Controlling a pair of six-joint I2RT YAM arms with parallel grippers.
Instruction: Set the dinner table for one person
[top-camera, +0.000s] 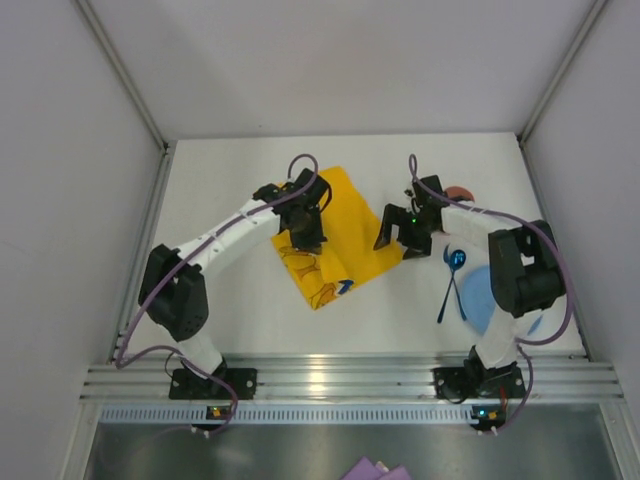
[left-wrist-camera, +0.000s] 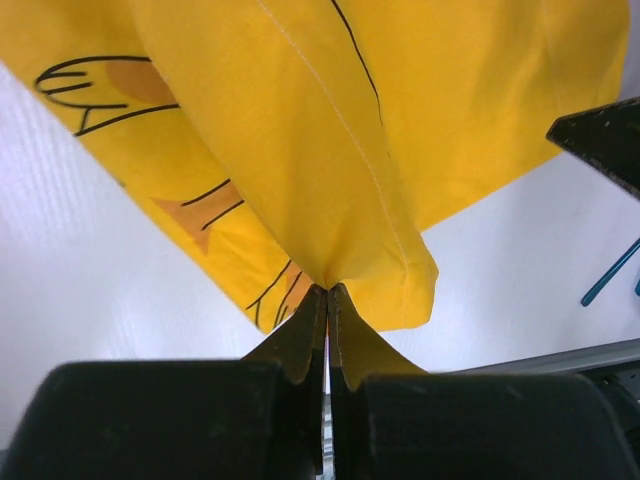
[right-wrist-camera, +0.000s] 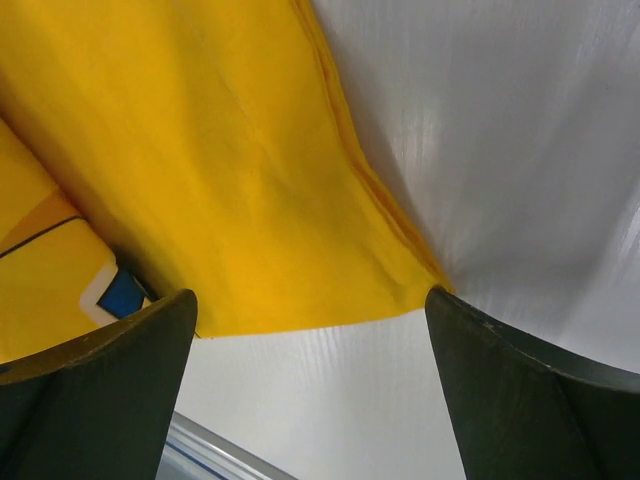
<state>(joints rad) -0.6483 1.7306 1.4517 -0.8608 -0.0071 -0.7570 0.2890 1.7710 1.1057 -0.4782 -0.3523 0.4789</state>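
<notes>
A large plain white matte rectangular tabletop, the dinner table (top-camera: 240, 320), fills the space between grey walls; two white and black robot arms are bolted at its near edge. A yellow cloth placemat with cartoon line drawings (top-camera: 350, 230) lies around the middle of the worktop, turned so that one corner points at the near edge; it is rumpled on its left side. The left gripper (left-wrist-camera: 327, 290) is over that left side; its fingers are pressed tight together on a pinched fold of the yellow cloth. The right gripper (right-wrist-camera: 310, 300) is at the placemat's right corner; its fingers stand wide apart and hold nothing, the corner showing between them. Near the right edge lies a shiny blue spoon (top-camera: 452, 275); just beside it, towards the near right corner, sits a pale blue round plate (top-camera: 480, 300), partly hidden by the right arm.
</notes>
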